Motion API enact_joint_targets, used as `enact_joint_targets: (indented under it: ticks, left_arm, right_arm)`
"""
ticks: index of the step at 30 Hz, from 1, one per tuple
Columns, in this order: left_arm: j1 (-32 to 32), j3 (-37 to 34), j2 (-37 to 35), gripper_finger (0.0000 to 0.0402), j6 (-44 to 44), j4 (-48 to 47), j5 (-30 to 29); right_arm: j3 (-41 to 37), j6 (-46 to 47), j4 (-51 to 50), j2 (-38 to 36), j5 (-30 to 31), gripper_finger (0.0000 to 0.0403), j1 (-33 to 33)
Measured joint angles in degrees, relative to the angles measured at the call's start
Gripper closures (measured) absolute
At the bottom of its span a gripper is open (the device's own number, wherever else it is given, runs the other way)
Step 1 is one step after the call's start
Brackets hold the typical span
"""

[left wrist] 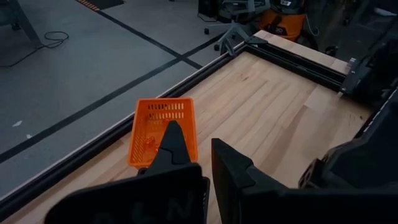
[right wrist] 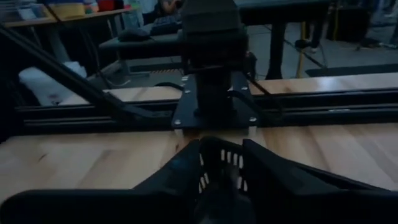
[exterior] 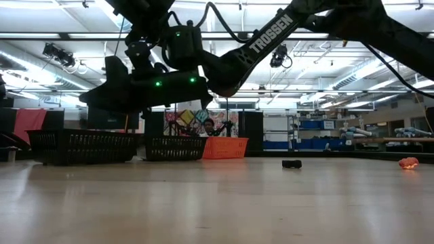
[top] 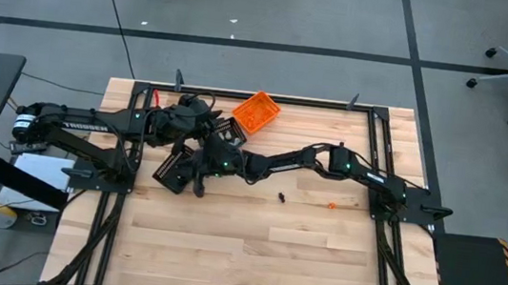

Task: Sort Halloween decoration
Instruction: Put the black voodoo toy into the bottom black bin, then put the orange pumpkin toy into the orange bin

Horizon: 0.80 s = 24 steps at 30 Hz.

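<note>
Over on the left, the left gripper [top: 207, 118] hangs above the far-left part of the pale wooden table [top: 250, 257], its two dark fingers [left wrist: 177, 149] pressed together on nothing. Its wrist view looks past them at the small orange slotted plastic tray [top: 257, 111] by the far edge, with a few orange trinkets [left wrist: 148, 144] lying inside.

Just near of that, the right arm has reached clean across — the right gripper [top: 196, 167] sits over the black slotted rectangular tray [top: 174, 170] at the left side. Its fingers [right wrist: 273, 174] stand a little apart above the tray wall, and I can see nothing between them; whether a piece has just dropped inside I cannot tell.

Now right, to what is left on open wood. A tiny black trinket [top: 282, 197] lies near the table's middle, and further right a tiny orange trinket [top: 331, 205] lies on much the same line. In the low view the black piece [exterior: 291, 163] looks slightly longer than tall, its long side running left to right; the orange one [exterior: 408, 163] is a rounded lump.

Both pieces lie to the right of the right gripper, and it is the nearer of the two — my read is it swings back right, reaching the black one first.
</note>
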Motion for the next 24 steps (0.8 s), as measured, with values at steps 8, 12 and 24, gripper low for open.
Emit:
enact_joint_targets:
  ticks: [8,12,24]
  left_arm:
    - [0.0,0.0,0.0,0.0402,0.0,0.0,0.0]
    - [0.0,0.0,0.0,0.0402,0.0,0.1,-0.1]
    - [0.0,0.0,-0.1,0.0402,-0.1,0.1,0.1]
  right_arm:
    - [0.0,0.3,-4.5,-0.1,-6.1,0.0258,-0.2]
    - [0.0,2.8,-6.3,-0.2,-10.7,0.0276,-1.0]
    - [-0.1,-5.7,-15.0,-4.3,-10.9,0.0382,-1.6]
